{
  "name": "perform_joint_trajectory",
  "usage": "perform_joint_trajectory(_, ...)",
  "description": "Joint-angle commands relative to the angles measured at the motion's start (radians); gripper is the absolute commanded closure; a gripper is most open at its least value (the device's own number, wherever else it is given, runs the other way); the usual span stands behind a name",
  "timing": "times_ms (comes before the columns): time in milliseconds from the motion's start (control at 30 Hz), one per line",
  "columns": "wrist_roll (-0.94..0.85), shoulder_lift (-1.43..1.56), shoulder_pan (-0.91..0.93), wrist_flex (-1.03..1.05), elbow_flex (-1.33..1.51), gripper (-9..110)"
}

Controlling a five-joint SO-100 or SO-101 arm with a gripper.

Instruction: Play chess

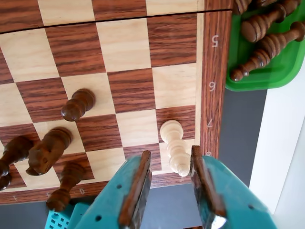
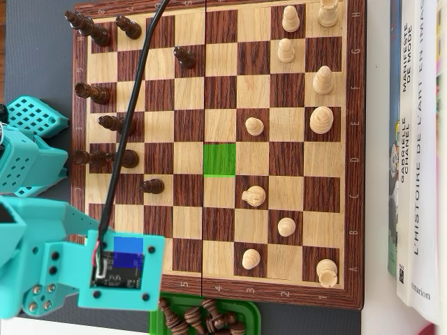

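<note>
Chess pieces stood spread over a wooden chessboard (image 2: 216, 293) that lay on a dark tabletop (image 2: 38, 63), dark pieces toward the left side of the overhead view and light pieces toward the right. One square near the board's middle was marked bright green (image 2: 219, 160). In the wrist view the teal gripper (image 1: 170, 164) hung over the board's corner by the numbered border, its wood-lined fingers (image 1: 138, 183) parted on either side of a tall white piece (image 1: 175, 147); no contact between the fingers and the piece could be made out. To the left of the white piece in that view stood a dark pawn (image 1: 77, 105) and a dark knight (image 1: 47, 150). A green tray (image 1: 264, 57) just beside the board's edge held several dark pieces lying on their sides. Books (image 2: 418, 139) lay along the right of the overhead view.
</note>
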Motion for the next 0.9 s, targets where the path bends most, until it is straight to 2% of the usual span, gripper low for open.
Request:
perform_joint_trajectory(0,-0.021,0.032,0.025,0.0,-0.006,88)
perform_joint_trajectory(133,-0.067,0.023,0.067,0.0,-0.006,88)
perform_joint_trajectory(867,-0.069,0.009,0.097,-0.057,0.077,88)
